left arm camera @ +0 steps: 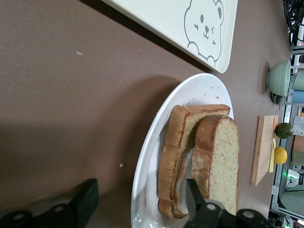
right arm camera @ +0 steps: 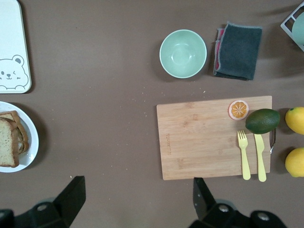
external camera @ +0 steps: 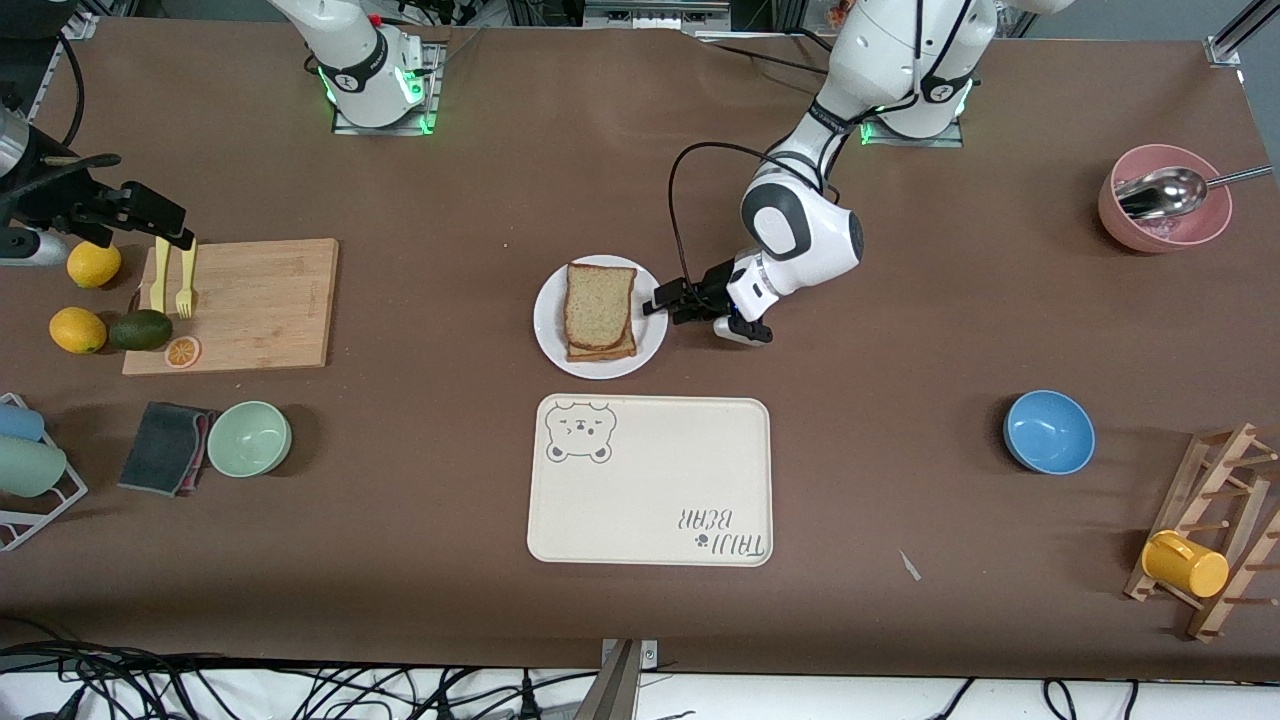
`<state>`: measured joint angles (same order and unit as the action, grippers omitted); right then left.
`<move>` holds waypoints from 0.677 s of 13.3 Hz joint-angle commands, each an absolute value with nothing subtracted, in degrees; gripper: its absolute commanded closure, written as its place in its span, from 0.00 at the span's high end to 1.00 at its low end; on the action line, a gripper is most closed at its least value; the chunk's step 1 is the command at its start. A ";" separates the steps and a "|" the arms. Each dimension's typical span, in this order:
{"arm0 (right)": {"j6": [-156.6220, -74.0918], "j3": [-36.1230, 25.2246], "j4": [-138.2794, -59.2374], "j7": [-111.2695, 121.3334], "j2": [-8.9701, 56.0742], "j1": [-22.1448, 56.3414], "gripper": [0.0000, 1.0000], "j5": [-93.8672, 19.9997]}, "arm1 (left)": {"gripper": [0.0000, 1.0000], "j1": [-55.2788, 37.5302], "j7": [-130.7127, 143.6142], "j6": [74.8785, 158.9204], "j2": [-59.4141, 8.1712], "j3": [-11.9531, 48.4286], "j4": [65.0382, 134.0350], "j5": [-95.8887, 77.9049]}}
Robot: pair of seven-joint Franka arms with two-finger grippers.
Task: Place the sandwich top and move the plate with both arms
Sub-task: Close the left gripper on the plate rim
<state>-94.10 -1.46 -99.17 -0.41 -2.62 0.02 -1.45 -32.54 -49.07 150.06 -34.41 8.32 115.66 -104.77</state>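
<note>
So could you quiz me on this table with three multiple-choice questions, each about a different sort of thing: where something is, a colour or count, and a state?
1. Where does the plate sit?
A. On the bear-print tray
B. On the table, farther from the front camera than the tray
C. On the cutting board

2. What colour is the bowl holding the metal ladle?
A. Pink
B. Blue
C. Green

3. How are the left gripper fingers set?
A. Shut on the sandwich top
B. Shut on nothing
C. Open, at the plate's rim

Answers:
1. B: the tray lies bare, nearer the camera than the plate.
2. A: the pink bowl holds the ladle; the blue bowl and green bowl hold nothing.
3. C: the left wrist view shows the two fingers apart, the rim between them.
</note>
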 commanded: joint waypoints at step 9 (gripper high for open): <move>-92.81 -1.14 -98.35 -1.14 -2.72 -0.35 1.00 -1.05 | 0.37 -34.01 -51.42 149.94 -34.63 8.26 115.40 -108.81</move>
